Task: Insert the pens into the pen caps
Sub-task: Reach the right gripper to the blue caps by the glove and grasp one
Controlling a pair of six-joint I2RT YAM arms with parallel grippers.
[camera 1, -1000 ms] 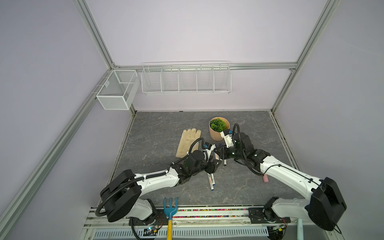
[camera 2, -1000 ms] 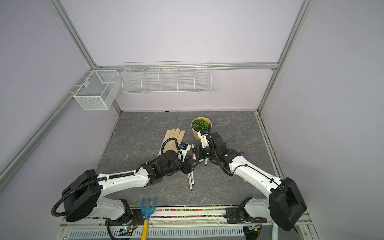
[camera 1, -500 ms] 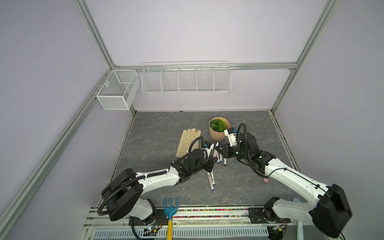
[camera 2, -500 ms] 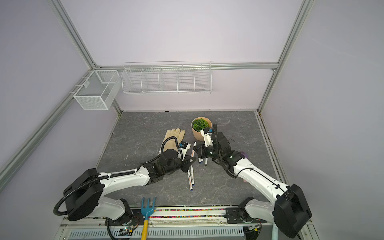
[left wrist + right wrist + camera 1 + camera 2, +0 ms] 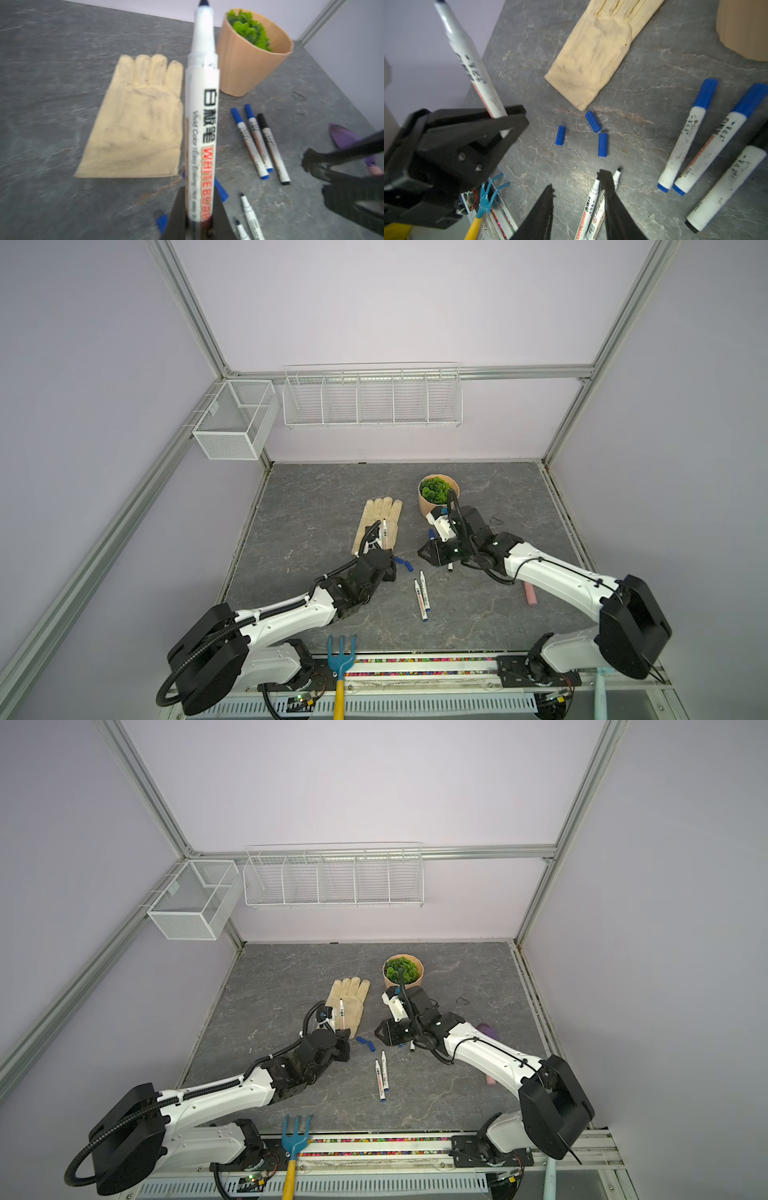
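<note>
Left wrist view: the left gripper [image 5: 199, 209] is clamping the lower barrel of a slim white whiteboard marker pen [image 5: 202, 116] with red and black print. It is holding the pen upright with the bare dark nib pointing up, likely so that a cap can be pushed down onto it. In a top view the pair is sitting just left of frame centre, at the cuff of a flat cream fabric work glove [image 5: 382, 508]. The right gripper [image 5: 577, 182] is hovering low over the grey marbled tabletop [image 5: 654, 68], jaws parted and nothing between them. Three short blue ribbed plastic caps [image 5: 602, 144] are lying loose just ahead of it, probably the next pick. Two uncapped white pens [image 5: 591, 205] are lying side by side near its fingertips, waiting their turn. Three capped pens [image 5: 259, 143], two blue and one black, are resting together near the tan ribbed pot [image 5: 249, 58] of green artificial leaves, seemingly parked as finished.
</note>
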